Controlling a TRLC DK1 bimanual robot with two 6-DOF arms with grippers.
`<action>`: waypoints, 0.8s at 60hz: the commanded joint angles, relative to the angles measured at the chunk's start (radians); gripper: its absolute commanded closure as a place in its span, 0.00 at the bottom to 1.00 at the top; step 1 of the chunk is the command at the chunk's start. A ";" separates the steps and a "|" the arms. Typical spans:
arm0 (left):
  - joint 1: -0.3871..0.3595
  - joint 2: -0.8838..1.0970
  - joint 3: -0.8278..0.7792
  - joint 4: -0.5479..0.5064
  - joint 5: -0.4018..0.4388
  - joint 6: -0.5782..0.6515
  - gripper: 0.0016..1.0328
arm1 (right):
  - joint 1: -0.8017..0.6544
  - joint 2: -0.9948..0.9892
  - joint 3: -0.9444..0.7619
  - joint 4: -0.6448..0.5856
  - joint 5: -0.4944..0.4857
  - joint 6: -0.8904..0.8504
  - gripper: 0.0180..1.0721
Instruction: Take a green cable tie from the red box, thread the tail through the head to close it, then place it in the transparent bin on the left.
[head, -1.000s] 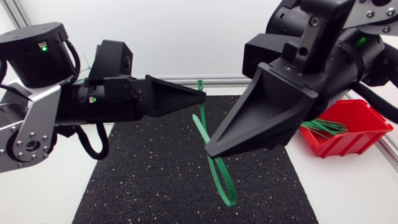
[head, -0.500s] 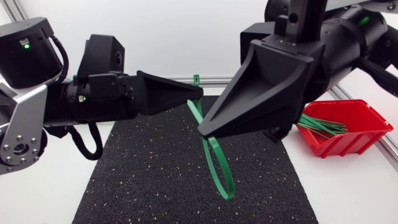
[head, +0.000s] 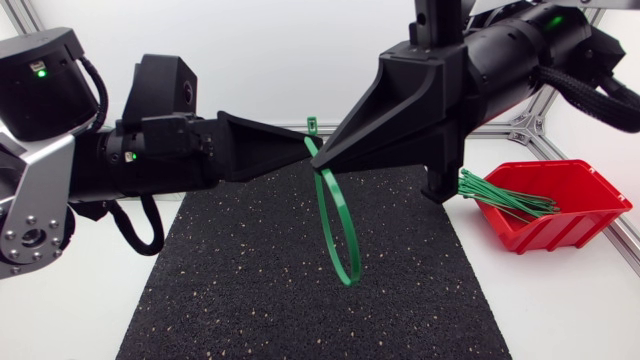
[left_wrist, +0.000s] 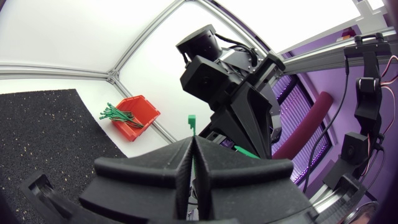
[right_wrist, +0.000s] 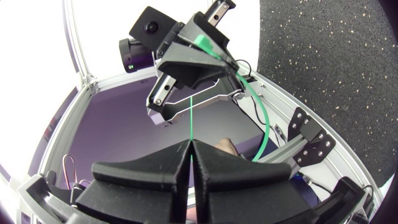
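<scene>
A green cable tie (head: 335, 220) hangs in a long loop above the black mat (head: 260, 290). My left gripper (head: 316, 150) is shut on it just below its head, which sticks up past the fingertips (left_wrist: 191, 120). My right gripper (head: 320, 168) meets it tip to tip from the right, shut on the tie's thin tail (right_wrist: 191, 112). In the right wrist view the tail sticks straight out of my right gripper (right_wrist: 191, 145) and stops short of the left gripper (right_wrist: 211, 50). The red box (head: 560, 215) sits at the right, holding several green ties (head: 500, 195). The transparent bin is not in sight.
The mat covers the table's middle, with white tabletop on both sides. An aluminium rail (head: 520, 130) runs along the far edge behind the red box (left_wrist: 138, 111). Both arms hover high over the mat's far half.
My right gripper has risen and moved toward the table's back, closing up on the left gripper's tip. The loop has swung from slanting right to hanging nearly straight down.
</scene>
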 joint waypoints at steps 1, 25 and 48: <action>0.012 -0.006 -0.026 0.018 -0.003 -0.009 0.97 | -0.021 0.040 0.042 -0.011 0.002 0.046 0.92; 0.027 0.042 -0.013 0.032 -0.004 0.025 0.97 | -0.038 0.091 0.076 -0.011 0.001 0.046 0.92; 0.037 0.033 -0.030 0.035 -0.024 0.085 0.97 | -0.041 0.106 0.071 -0.012 -0.004 0.043 0.91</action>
